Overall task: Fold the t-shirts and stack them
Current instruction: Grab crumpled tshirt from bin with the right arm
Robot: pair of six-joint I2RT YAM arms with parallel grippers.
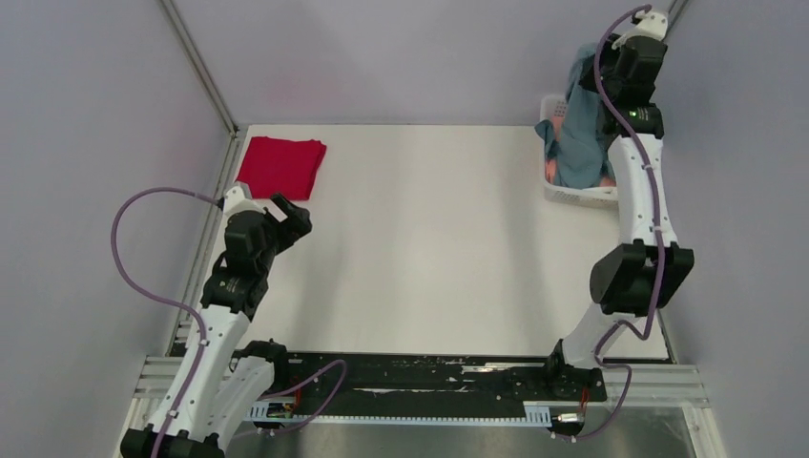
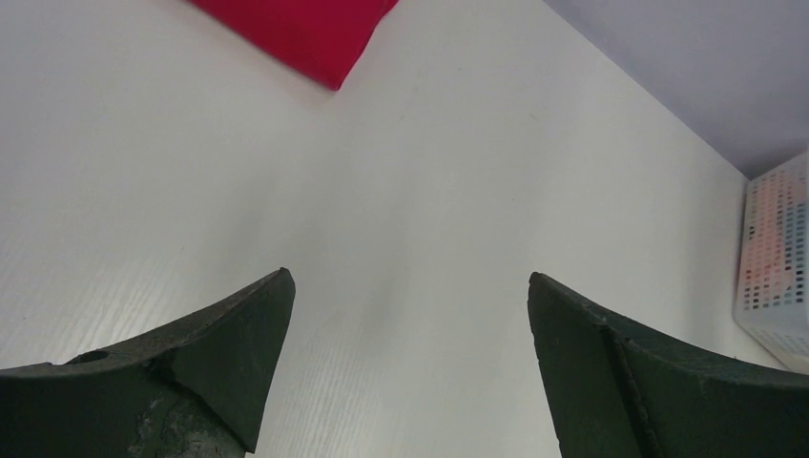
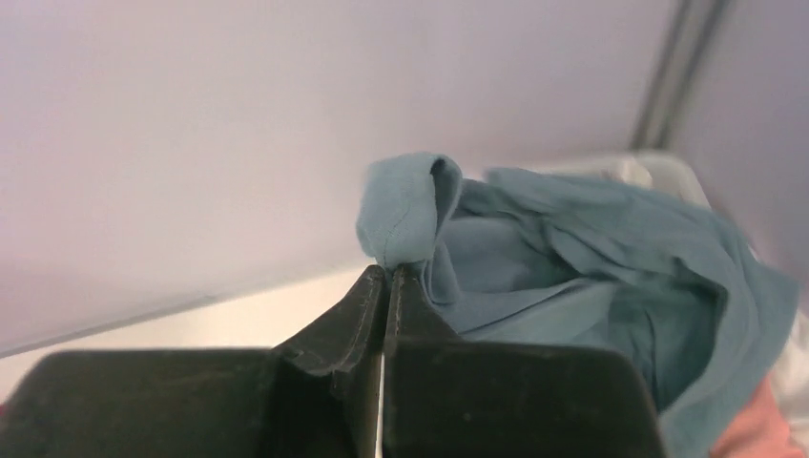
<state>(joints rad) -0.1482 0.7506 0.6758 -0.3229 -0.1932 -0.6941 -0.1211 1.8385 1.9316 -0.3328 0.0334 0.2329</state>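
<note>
Clearly soft and light, the teal-blue t-shirt (image 3: 572, 248) will drape; the right gripper (image 3: 386, 274) pinches a hemmed edge fold, a sound hold. Left gripper (image 2: 408, 279) gapes, empty.

A robotics lab cell: grey panel walls (image 1: 401, 57), aluminium frame (image 1: 196, 62), white table (image 1: 429, 248).

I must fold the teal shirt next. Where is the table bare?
The table is bare across the whole middle, between the red shirt far left and the basket far right. Crowded only at the basket, where the right gripper pinches the teal shirt.
</note>
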